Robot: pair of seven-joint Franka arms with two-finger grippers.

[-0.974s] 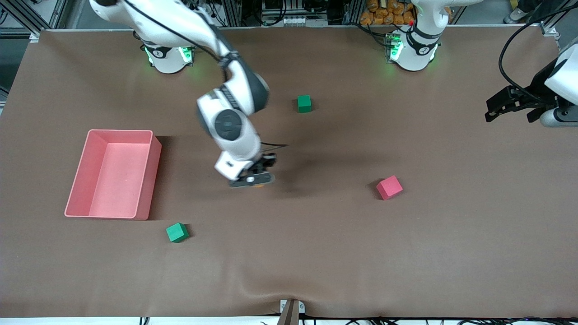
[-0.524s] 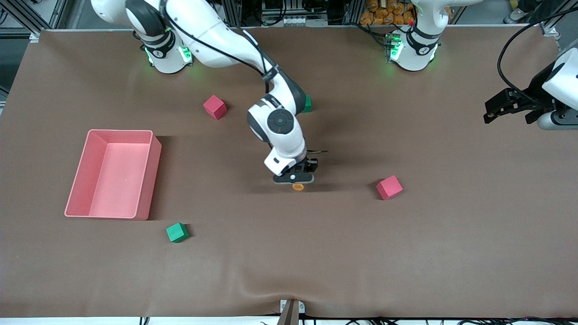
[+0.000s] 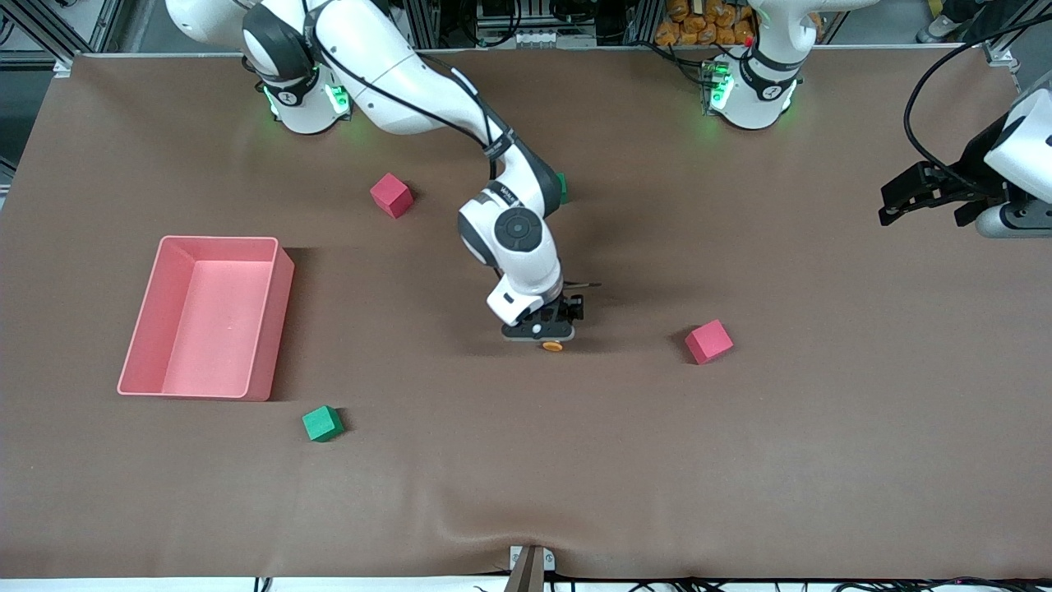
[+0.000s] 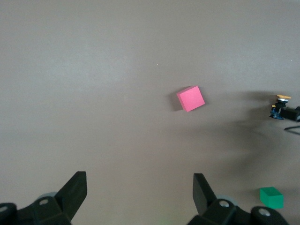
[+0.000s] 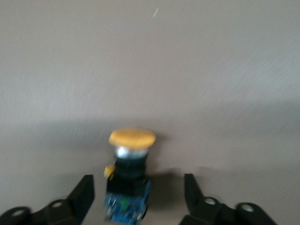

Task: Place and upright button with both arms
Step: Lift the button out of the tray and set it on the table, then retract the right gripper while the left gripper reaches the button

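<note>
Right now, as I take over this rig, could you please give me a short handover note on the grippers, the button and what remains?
Right gripper: open, low at the table's middle, fingers either side of the button with gaps showing, so not gripping it.
Left gripper: open, empty, waiting in the air at the left arm's end of the table.
Button: on the brown mat, between the pink tray and the nearer pink cube. It appears to lie on its side, orange cap pointing away from the right gripper.
Done: button put down on the table.
Left: stand it upright, probably with the left arm helping.
</note>
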